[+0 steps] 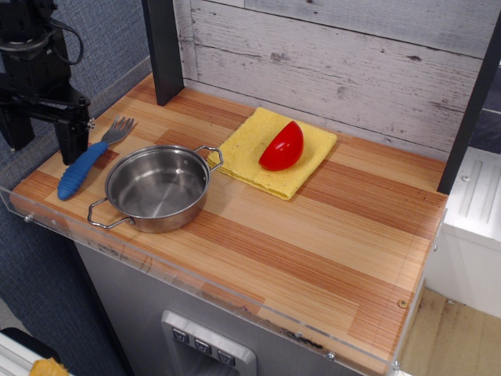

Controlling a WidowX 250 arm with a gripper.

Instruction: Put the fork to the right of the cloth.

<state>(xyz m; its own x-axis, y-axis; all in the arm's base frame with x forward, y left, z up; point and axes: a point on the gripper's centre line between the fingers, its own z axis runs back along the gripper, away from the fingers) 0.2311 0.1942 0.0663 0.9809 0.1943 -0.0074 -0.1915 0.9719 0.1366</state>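
The fork (pixel 84 160) has a ribbed blue handle and grey tines, and lies flat at the table's left end, tines pointing to the back. The yellow cloth (pixel 254 146) lies flat at the back middle with a red half-round object (pixel 282 146) on it. My black gripper (pixel 44 141) hangs at the far left, just left of the fork's handle. Its jaws are open and hold nothing. One finger (pixel 75 142) stands close beside the handle, and the other finger (pixel 14 128) is out past the table's left edge.
A steel pan (pixel 156 188) with two loop handles stands just right of the fork. A dark post (pixel 163 51) rises at the back left. A clear plastic lip (pixel 141 254) runs along the front edge. Bare wood (pixel 368 204) lies right of the cloth.
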